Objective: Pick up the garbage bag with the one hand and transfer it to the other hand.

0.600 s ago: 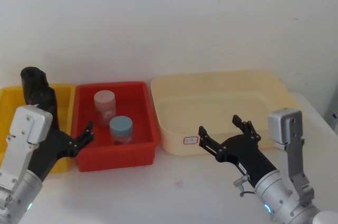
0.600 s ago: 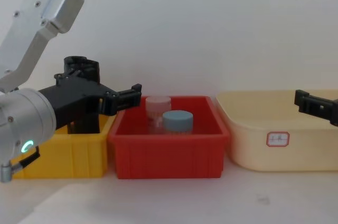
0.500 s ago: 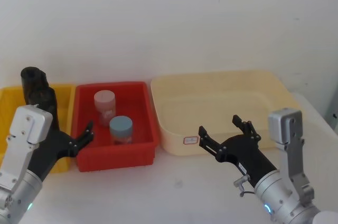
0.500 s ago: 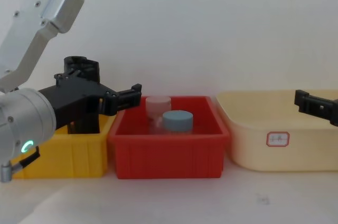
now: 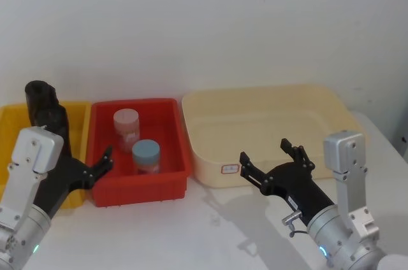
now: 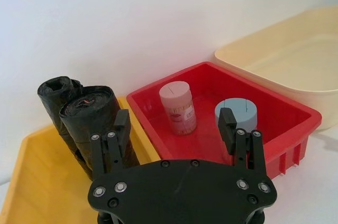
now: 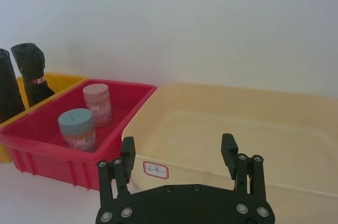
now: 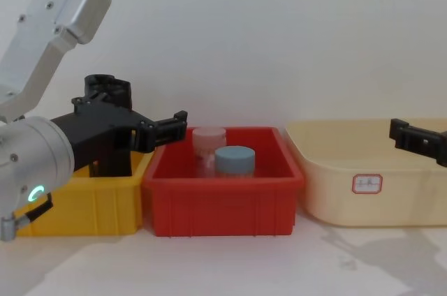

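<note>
Bag [image 5: 39,97] stands up in the back corner of the yellow bin [image 5: 78,106], upper left of the head frame. A 2nd black roll, the marked roll [image 5: 59,119], is right against it, a bit lower and to the right. Both tops poke up over the rim, prob. so a hand can close round one from the side.

Left hand [image 5: 102,163] is in the lower left of the head frame, over the spot where the yellow bin meets the red bin [image 5: 141,100]. Its fingers are spread wide w/ nothing in them. It is the hand nearer the bag, so I think it is the one meant to grab. In the left wrist view the bag [image 6: 53,94] is in the left part of the frame, behind the marked roll [image 6: 92,113], and the gap of the hand looks at the 2 jars [image 6: 178,109], so it is prob. not lined up yet.

Right hand [image 5: 264,152] hangs in the lower right, over the bench [image 5: 210,232] in front of the cream bin [image 5: 255,90]. It is open and empty too, likely held ready to take the bag.

Hard to see: the bin wall and left arm hide the bag's lower part. In the right wrist view the bag [image 7: 6,84] is cut by the left edge. In the chest view the left hand covers most of the rolls and I can't tell which is which. The right hand there is cut by the right edge.
</note>
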You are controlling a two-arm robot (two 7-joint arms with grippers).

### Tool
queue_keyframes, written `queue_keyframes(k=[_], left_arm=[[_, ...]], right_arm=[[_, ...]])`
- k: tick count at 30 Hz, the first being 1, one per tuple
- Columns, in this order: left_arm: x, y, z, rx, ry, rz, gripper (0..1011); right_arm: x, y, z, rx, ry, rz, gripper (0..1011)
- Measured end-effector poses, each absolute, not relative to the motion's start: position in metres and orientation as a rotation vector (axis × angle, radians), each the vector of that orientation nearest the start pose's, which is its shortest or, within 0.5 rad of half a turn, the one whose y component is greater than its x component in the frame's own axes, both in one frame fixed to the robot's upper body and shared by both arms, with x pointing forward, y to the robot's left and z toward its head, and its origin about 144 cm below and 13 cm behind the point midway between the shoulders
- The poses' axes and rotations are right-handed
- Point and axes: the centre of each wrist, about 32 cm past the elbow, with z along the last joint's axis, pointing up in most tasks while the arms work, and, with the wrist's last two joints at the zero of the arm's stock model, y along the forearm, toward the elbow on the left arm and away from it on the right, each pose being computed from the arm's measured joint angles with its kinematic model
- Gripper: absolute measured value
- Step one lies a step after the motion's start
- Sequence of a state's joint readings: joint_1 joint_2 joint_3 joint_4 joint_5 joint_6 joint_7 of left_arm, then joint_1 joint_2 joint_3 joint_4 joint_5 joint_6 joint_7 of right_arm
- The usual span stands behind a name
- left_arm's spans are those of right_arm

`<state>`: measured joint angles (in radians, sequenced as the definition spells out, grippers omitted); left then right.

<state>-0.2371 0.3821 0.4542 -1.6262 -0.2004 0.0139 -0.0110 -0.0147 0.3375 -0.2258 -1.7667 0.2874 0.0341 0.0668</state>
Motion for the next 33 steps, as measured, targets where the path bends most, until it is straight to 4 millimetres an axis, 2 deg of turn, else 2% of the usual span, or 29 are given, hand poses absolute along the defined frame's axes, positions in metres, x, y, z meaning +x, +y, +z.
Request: queue_keyframes(k=[33], left_arm=[[0.492, 0.1984, 1.2044, 0.061, -0.268, 1.124, 1002]], right_arm=[[0.4433, -0.2371, 1.1887, 0.026, -0.075, -1.229, 1000]])
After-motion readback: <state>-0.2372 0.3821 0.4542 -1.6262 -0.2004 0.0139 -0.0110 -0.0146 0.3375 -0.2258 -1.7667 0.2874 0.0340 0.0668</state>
